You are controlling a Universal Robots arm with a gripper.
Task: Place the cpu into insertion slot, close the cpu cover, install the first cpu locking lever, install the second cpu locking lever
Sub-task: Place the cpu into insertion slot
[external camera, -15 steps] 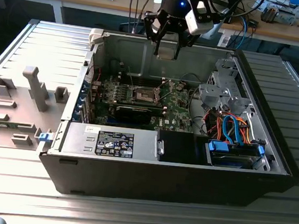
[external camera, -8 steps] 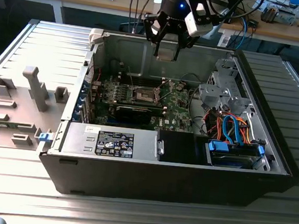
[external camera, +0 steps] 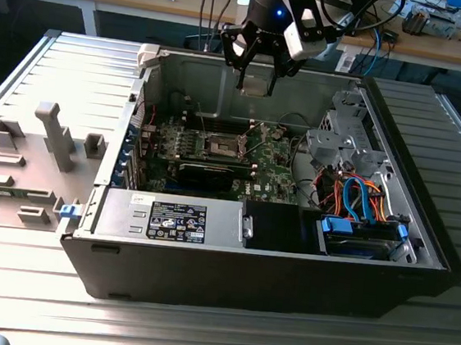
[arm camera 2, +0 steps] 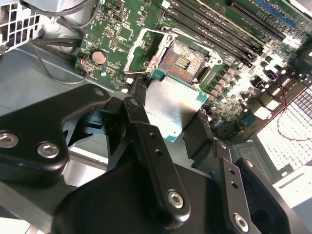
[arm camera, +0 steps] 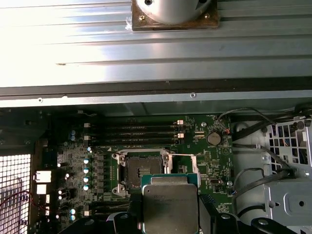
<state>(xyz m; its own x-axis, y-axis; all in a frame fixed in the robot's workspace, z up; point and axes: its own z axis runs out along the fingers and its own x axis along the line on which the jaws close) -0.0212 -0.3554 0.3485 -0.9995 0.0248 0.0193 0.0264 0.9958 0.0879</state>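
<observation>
My gripper [external camera: 256,78] hangs over the rear of an open computer case, shut on the cpu [external camera: 255,89], a flat square chip with a silver-grey top. In both wrist views the cpu [arm camera 2: 170,105] [arm camera: 169,204] sits between the black fingers [arm camera 2: 146,131] [arm camera: 207,217]. It is held well above the green motherboard [external camera: 277,157]. The insertion slot [external camera: 221,145] [arm camera 2: 185,58] [arm camera: 141,170] lies bare, its contact field exposed. The cpu cover [arm camera 2: 139,51] is a silvery frame standing open beside the slot.
The case walls [external camera: 183,73] enclose the board. A power supply [external camera: 176,216] runs along the near side, and a drive cage with blue and orange cables [external camera: 360,194] fills the exterior view's right. Grey fixture blocks [external camera: 53,133] stand at the exterior view's left. Memory slots [arm camera: 131,134] lie beside the socket.
</observation>
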